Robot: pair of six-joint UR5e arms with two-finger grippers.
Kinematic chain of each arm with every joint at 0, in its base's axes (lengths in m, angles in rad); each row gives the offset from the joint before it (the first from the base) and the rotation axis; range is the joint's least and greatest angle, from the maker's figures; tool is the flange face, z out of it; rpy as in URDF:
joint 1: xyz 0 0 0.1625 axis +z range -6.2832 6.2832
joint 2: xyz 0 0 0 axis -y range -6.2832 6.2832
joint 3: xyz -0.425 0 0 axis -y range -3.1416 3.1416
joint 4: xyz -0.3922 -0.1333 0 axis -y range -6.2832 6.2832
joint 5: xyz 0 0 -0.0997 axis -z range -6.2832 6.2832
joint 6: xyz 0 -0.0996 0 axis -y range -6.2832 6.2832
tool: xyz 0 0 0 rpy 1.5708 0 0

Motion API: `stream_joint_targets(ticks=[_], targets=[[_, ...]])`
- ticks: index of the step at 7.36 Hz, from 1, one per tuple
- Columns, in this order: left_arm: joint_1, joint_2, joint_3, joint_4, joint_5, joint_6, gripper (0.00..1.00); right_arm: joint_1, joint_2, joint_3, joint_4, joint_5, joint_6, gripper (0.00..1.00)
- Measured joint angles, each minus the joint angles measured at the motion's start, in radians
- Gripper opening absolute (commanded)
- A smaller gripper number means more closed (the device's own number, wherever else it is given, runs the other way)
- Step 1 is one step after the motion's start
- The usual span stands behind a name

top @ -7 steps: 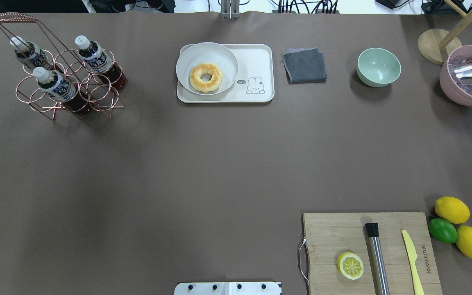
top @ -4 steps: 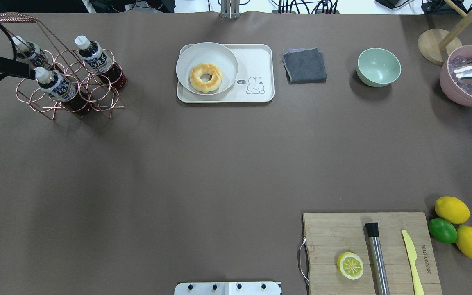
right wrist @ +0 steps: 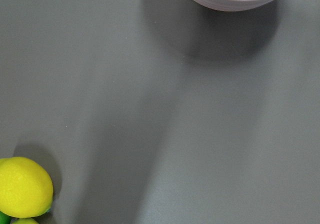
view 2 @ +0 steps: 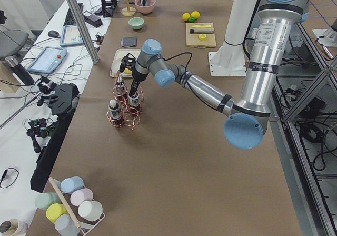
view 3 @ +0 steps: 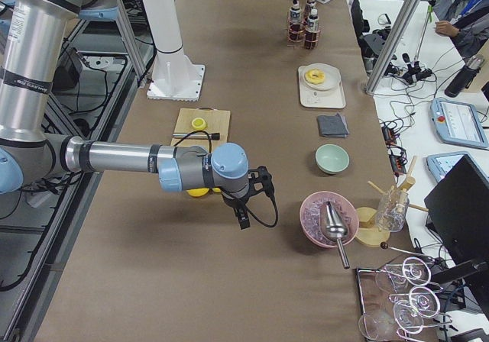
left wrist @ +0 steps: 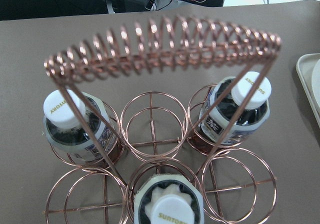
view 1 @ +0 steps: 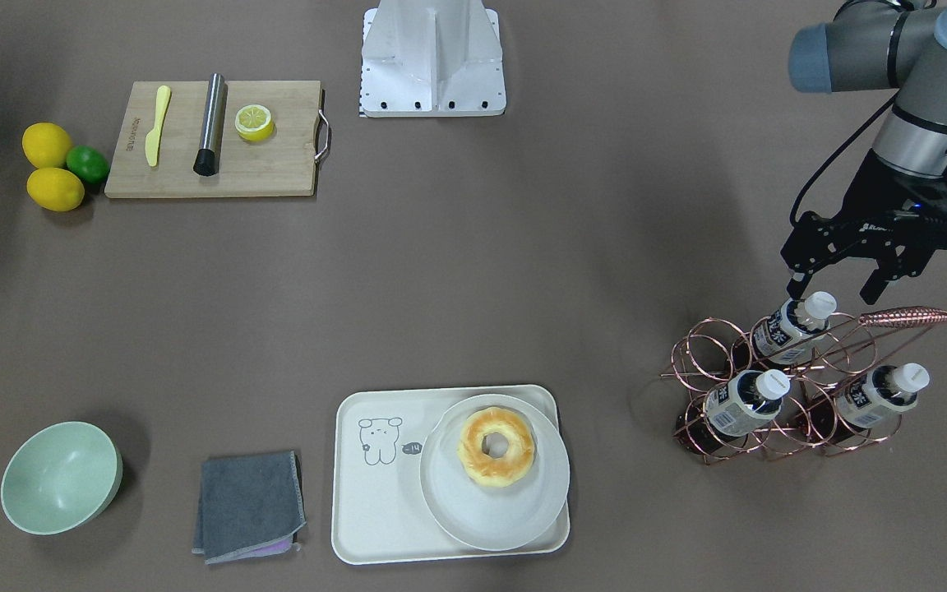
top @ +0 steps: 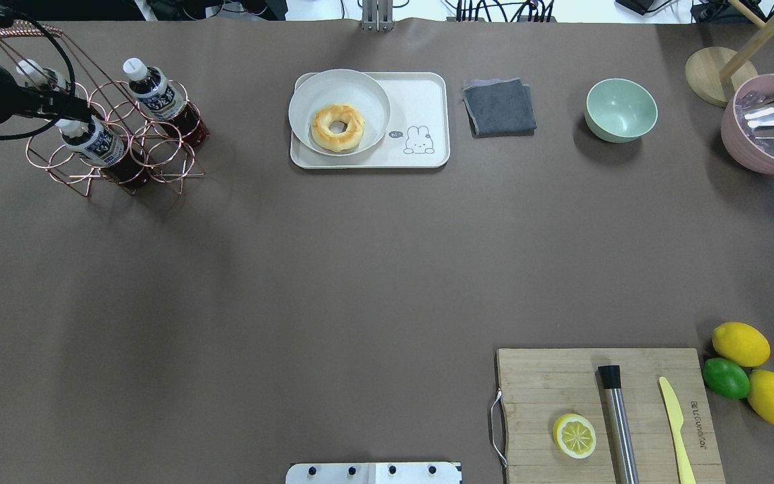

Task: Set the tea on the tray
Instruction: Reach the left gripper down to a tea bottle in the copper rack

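Observation:
Three tea bottles stand in a copper wire rack [top: 165,165] at the table's far left. The one nearest the robot [top: 95,141] [view 1: 787,329] shows in the left wrist view as a white cap [left wrist: 167,211] at the bottom edge. My left gripper [view 1: 833,289] [top: 71,109] is open and empty, its fingers spread just above that bottle's cap, beside the rack's coiled handle [view 1: 905,316]. The cream tray [top: 420,101] [view 1: 375,493] lies at the far middle and holds a white plate [top: 340,87] with a donut [top: 338,126]. My right gripper [view 3: 244,214] shows only in the exterior right view; it is open and empty.
A grey cloth [top: 499,106], a green bowl [top: 621,109] and a pink bowl of ice [top: 763,134] lie right of the tray. A wooden cutting board [top: 548,383] with half a lemon, a muddler and a yellow knife sits near right, with lemons and a lime [top: 726,378] beside it.
My left arm has come in from the left edge and moved right over the rack; its open gripper now hovers above the nearest bottle. Nothing else moved.

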Motion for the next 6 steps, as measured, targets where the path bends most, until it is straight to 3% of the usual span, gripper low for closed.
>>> stream_joint_targets(ticks=[3, 4, 5, 6], targets=[[0.011, -0.016, 0.026, -0.001, 0.019, -0.004, 0.64, 0.000, -0.003, 0.004, 0.000, 0.001, 0.003, 1.00], [0.012, -0.016, 0.028, -0.001, 0.021, -0.008, 0.63, 0.000, -0.003, 0.005, 0.000, 0.001, 0.005, 1.00], [0.013, -0.014, 0.028, 0.000, 0.026, -0.018, 0.56, 0.000, -0.004, 0.006, 0.000, 0.003, 0.007, 1.00], [0.017, -0.013, 0.028, 0.000, 0.041, -0.027, 0.44, 0.000, -0.003, 0.006, 0.000, 0.010, 0.009, 1.00]])
